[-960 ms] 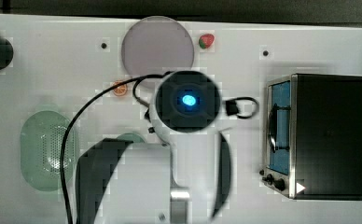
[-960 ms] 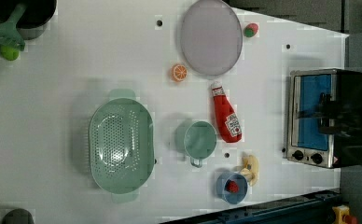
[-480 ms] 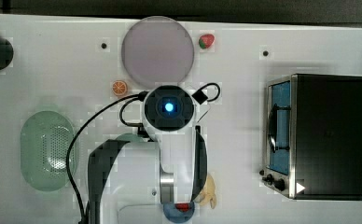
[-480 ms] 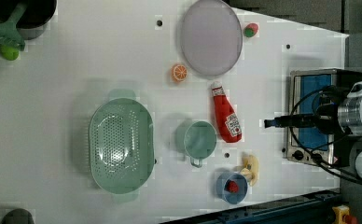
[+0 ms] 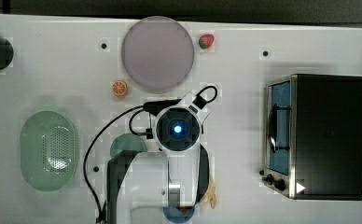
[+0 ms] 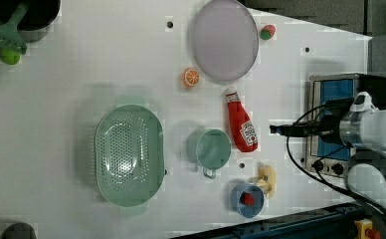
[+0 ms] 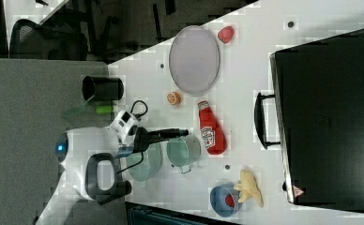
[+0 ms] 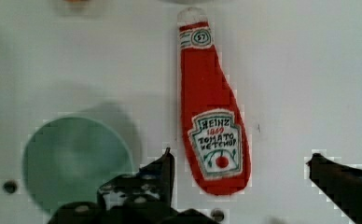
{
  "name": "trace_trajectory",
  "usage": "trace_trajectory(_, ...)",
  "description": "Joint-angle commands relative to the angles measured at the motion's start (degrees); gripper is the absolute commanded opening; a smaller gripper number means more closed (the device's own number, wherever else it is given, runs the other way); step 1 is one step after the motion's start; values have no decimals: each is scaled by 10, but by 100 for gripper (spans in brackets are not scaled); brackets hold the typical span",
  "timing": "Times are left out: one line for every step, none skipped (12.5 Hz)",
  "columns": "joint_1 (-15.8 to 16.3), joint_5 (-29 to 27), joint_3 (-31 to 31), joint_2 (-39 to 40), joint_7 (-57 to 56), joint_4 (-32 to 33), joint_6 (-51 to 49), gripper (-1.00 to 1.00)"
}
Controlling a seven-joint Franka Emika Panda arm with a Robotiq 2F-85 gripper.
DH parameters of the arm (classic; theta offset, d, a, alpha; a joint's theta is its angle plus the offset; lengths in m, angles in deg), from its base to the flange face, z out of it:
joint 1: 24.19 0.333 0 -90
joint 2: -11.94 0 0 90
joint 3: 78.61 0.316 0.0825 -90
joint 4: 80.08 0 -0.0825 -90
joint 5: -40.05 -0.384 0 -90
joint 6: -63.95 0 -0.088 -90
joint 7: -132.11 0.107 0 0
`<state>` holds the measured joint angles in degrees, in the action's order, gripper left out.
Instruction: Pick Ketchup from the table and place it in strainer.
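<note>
In the top view the arm [image 5: 177, 130] hangs over the middle of the table [image 5: 53, 60], below the grey plate [image 5: 158, 53] as this view shows it, covering the spot it is working on, while the strainer [image 5: 48, 149] waits well apart on the top view's left. In the left view the ketchup bottle [image 6: 241, 122] lies flat on the table between the plate and the green cup [image 6: 213, 148], its long axis running from cap to base, cap towards the plate; the strainer [image 6: 129, 154] sits beyond the cup on the left view's left. In the right view the bottle [image 7: 210, 126] lies just beside the cup [image 7: 184, 150], cap towards the plate. In the wrist view the gripper [image 8: 240, 163] has its jaws spread wide, one finger on each side of the bottle's [image 8: 212, 126] label end, not touching it, apparently lined up to close across its width.
</note>
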<state>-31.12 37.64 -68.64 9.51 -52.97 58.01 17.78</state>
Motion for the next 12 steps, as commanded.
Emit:
trace_trajectory(-2,-3,0,64,-33,19,45,100)
trace_trajectory(-2,-2,0,87,-34,18,69,100)
trace_trajectory(-2,-2,0,108,-35,18,92,100)
trace_trajectory(-2,3,0,129,-35,19,118,100)
trace_trajectory(-2,12,0,148,-35,19,141,100)
trace_trajectory(-2,19,0,165,-35,19,159,100)
trace_trajectory(-2,19,-1,179,-35,19,172,100)
trace_trajectory(-2,19,-1,192,-35,19,186,100)
trace_trajectory(-2,19,-1,203,-35,20,198,100)
trace_trajectory(-2,19,-1,213,-35,20,208,100)
trace_trajectory(-2,19,-3,219,-35,21,214,100)
trace_trajectory(-2,19,-4,223,-35,24,218,93)
